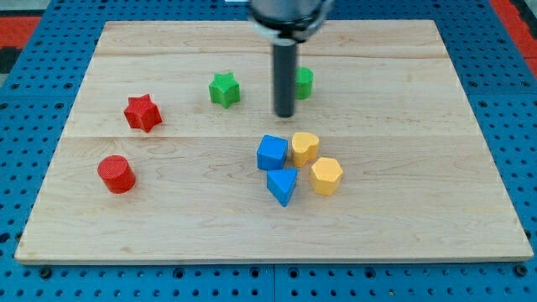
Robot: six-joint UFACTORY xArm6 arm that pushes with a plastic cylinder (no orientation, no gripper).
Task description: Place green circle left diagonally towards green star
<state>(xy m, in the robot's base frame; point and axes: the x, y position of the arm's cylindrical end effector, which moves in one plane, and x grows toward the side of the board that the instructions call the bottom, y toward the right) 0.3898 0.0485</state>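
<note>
Eight small coloured blocks sit on a pale wooden board, which rests on a blue pegboard surface. I take the green star as my landmark; it lies in the upper middle of the board.

My tip is the lower end of a straight dark rod that comes down from the view's top. It touches the board to the view's right of the green star and slightly lower, apart from the star. This arm carries no pincer, only the rod, so there is nothing spread, pressed together or pinching.

The green circle, the block named in the task, is to the view's right of the green star, at about the same height. It sits just behind the rod, on its right side, and the rod hides part of it. I cannot tell whether the rod touches it.

To the view's left of the star and a little lower is a red star. Further down and left is a red cylinder.

Below and to the right of the star, four blocks cluster closely: a blue cube-like block, a yellow block touching its right side, a blue wedge-like block beneath, and a yellow hexagonal block at lower right.
</note>
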